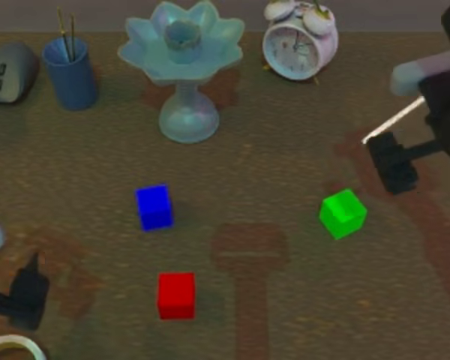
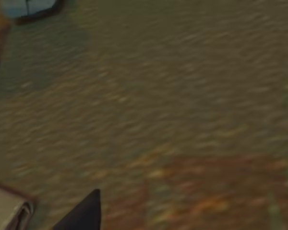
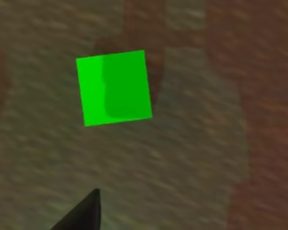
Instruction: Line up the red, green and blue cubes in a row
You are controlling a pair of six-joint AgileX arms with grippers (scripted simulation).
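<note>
The green cube [image 1: 343,213] lies right of centre and also fills the upper left of the right wrist view as a green cube [image 3: 114,88]. My right gripper [image 1: 394,166] hovers just beyond it toward the right rear, open, holding nothing; one dark fingertip [image 3: 89,211] shows. The blue cube [image 1: 154,206] rests left of centre. In front of it, slightly to the right, is the red cube [image 1: 176,295]. My left gripper [image 1: 26,294] is parked at the front left edge, open and empty, with one fingertip [image 2: 86,213] over bare table.
Along the back stand a grey mouse [image 1: 9,71], a dull-blue pen cup [image 1: 70,71], a pale lotus-shaped stand [image 1: 183,67] and a white alarm clock [image 1: 298,41]. A roll of tape [image 1: 11,347] sits at the front left corner.
</note>
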